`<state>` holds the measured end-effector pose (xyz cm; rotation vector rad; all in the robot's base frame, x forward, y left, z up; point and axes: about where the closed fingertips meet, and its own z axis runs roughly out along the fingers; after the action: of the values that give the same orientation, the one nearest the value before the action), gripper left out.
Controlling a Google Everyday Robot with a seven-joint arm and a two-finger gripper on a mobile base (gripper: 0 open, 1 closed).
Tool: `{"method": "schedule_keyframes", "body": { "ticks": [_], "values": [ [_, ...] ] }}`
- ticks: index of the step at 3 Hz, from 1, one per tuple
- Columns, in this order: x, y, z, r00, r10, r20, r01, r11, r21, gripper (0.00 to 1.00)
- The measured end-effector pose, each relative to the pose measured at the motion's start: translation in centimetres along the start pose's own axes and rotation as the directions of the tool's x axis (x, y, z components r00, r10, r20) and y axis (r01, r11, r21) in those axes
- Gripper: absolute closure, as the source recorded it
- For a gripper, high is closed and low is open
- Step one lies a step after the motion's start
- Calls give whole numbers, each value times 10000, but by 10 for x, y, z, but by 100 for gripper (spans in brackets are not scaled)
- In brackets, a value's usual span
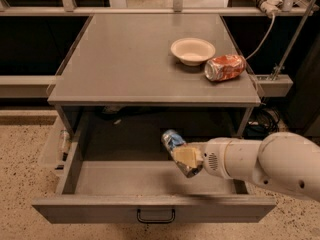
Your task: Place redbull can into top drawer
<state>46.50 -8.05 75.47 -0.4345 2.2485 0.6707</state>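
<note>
Nearest the camera, the top drawer (100,210) stands pulled out over a speckled floor (20,169), with its small black handle (156,216) at the middle of the grey front panel. Above the drawer's open interior, right of centre, a white arm (265,165) reaches in from the right. At its tip, the end effector (185,157) is clamped on the redbull can (172,139), a pale finger pad pressed against the can's side. The can is tilted, its top leaning up and to the left, and it hangs clear of the drawer bottom. Beyond, the grey counter (130,59) carries a cream bowl (193,50) toward its right rear. Just beside the bowl, to its right, an orange-red can (225,67) lies on its side.
</note>
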Motion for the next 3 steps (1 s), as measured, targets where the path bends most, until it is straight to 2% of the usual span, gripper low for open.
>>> {"method": "schedule_keyframes", "body": {
  "ticks": [1,2,3],
  "values": [
    [30,-20,16,9965,785,-288,-774,9963,379,100],
    [54,-35,28,9893,1380,-482,-1344,9884,704,100],
    [55,-36,29,9885,1431,-487,-1393,9875,737,81]
  ]
}}
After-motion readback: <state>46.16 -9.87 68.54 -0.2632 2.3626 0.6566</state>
